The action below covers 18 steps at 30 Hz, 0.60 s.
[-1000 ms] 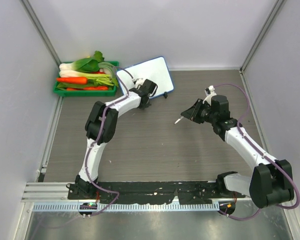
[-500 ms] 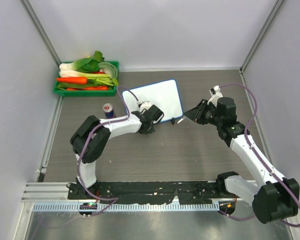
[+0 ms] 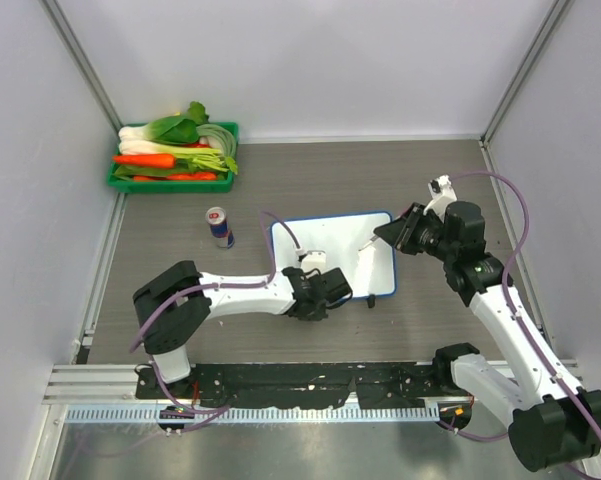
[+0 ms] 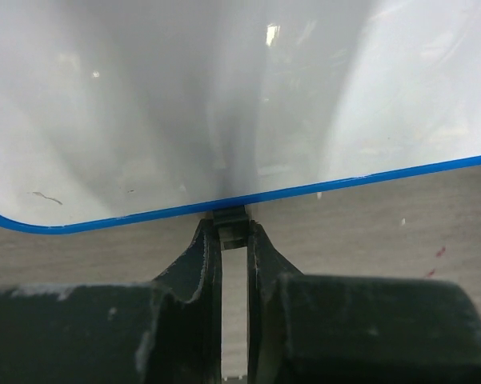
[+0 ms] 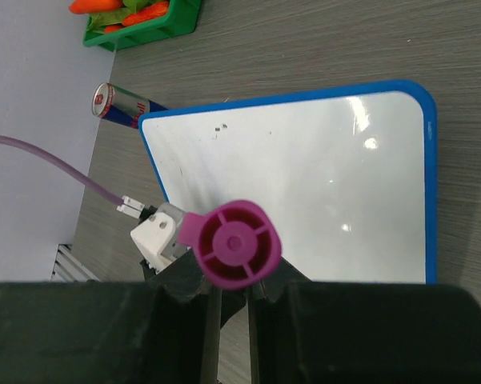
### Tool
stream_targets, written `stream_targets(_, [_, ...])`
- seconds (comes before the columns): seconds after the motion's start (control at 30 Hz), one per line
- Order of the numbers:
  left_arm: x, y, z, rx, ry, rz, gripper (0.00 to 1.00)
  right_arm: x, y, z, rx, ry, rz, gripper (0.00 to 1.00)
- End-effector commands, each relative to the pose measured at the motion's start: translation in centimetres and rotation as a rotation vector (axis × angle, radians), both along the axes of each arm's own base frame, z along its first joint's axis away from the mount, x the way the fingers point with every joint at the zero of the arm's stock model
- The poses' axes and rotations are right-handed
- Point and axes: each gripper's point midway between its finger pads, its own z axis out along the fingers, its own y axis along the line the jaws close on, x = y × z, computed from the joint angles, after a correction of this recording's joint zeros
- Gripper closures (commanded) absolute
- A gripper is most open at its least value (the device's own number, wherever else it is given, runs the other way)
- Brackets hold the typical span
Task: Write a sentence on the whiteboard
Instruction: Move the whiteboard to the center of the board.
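Pink-ended marker (image 5: 232, 242) sits clamped in our right gripper (image 5: 230, 292); our left gripper (image 4: 234, 228) pinches the blank whiteboard (image 4: 224, 104). Next, we lower the tip.

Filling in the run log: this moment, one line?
left fingers: shut on whiteboard, near edge | right fingers: holding marker over whiteboard | writing: none visible

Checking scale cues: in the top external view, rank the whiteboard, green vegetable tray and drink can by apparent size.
1. whiteboard, barely ahead
2. green tray, nearly the same, so that ranking is unsure
3. drink can, clearly smallest
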Motion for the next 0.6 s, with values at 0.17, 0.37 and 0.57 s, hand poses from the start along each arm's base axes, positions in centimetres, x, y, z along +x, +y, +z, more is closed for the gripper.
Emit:
stream_targets(0.17, [-4.3, -1.2, 0.7, -0.077, 0.077, -0.004, 0.70, -0.4, -0.5, 1.5, -0.016, -0.054, -0.013, 0.98])
stream_targets(0.37, [-5.6, -3.3, 1.1, -0.114, 0.071, -0.085, 0.50, -0.3, -0.8, 2.1, -0.028, -0.069, -0.020, 0.98])
stream_targets(0.57, [-4.3, -3.4, 4.5, -0.127, -0.024, -0.147, 0.18, -0.2, -1.0, 2.9, -0.042, -0.084, -0.027, 0.99])
